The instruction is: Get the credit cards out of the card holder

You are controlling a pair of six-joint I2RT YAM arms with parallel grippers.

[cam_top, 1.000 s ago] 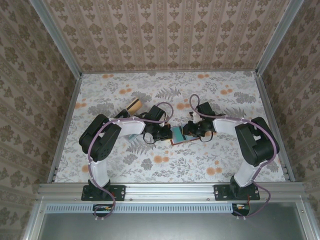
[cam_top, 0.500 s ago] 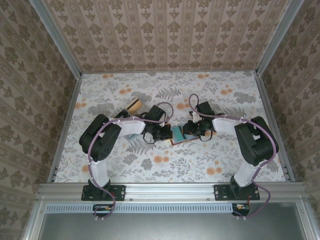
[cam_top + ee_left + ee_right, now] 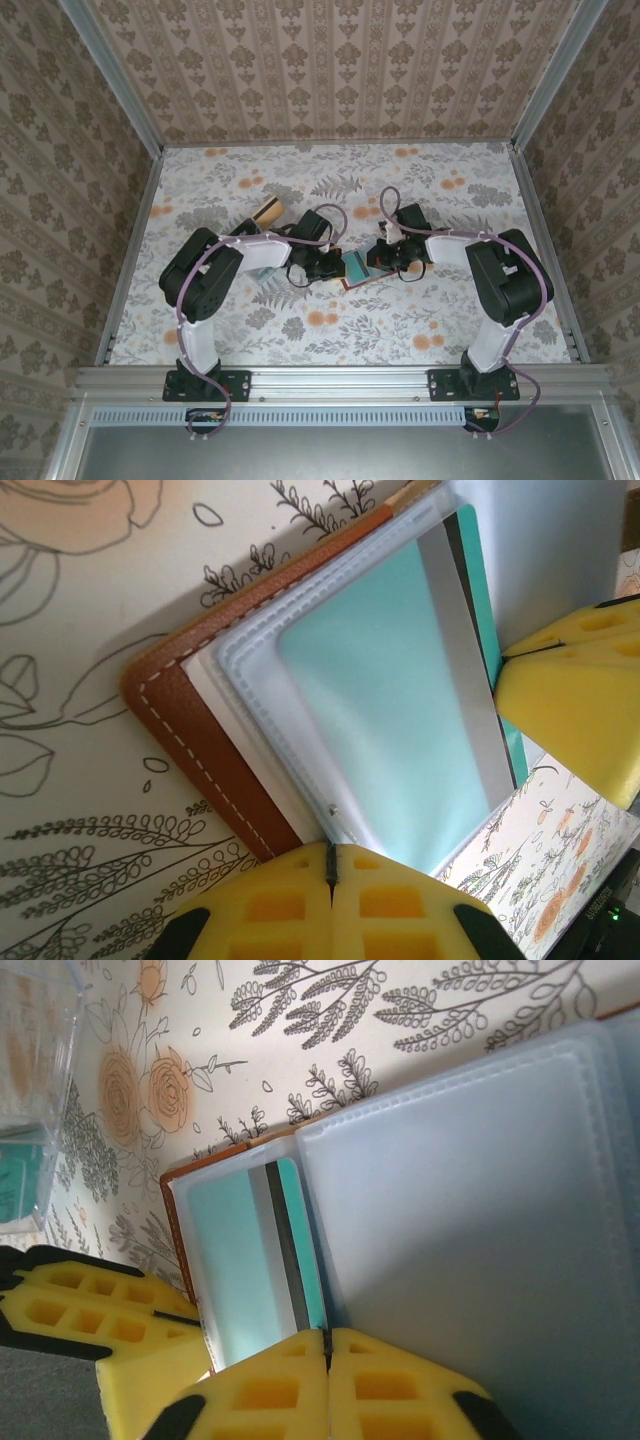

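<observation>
The reddish-brown card holder [image 3: 352, 272] lies open on the floral table between my two grippers. In the left wrist view its leather cover [image 3: 190, 730] frames clear pockets with the teal-green credit card [image 3: 390, 680] inside, one striped edge sticking out. My left gripper [image 3: 330, 855] is shut on the edge of a clear pocket. My right gripper [image 3: 327, 1338] is shut on the exposed edge of the teal-green card [image 3: 235, 1250], beside a raised grey-blue pocket page [image 3: 480, 1210]. An orange-tan credit card [image 3: 266, 211] lies on the table behind the left arm.
A clear plastic tray [image 3: 35, 1080] stands at the upper left of the right wrist view. Patterned walls and metal rails [image 3: 130, 250] bound the table on three sides. Both arms' elbows reach over the table's near half.
My right gripper's jaws have closed onto the teal-green card's edge. The left gripper keeps its hold on the pocket, and the holder has barely moved.
</observation>
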